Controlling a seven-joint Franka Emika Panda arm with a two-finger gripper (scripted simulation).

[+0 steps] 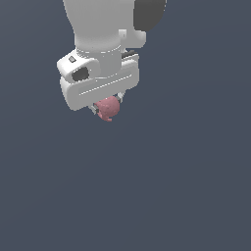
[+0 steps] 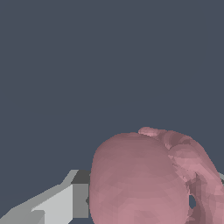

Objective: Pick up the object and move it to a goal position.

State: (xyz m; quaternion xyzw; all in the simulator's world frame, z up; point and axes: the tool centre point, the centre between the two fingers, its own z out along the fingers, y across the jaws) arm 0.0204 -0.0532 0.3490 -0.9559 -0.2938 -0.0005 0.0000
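Note:
The object is a small pink-red lumpy blob, hanging just under the white gripper in the upper part of the exterior view. The gripper is shut on it, and its short fingers are mostly hidden behind the hand and the blob. In the wrist view the object sits close up in the lower right of the frame, with one grey finger pressed against its side. The other finger is hidden behind the blob. No goal marker shows in either view.
A plain dark blue-grey background lies all around the arm in both views. No other objects, containers or edges are visible.

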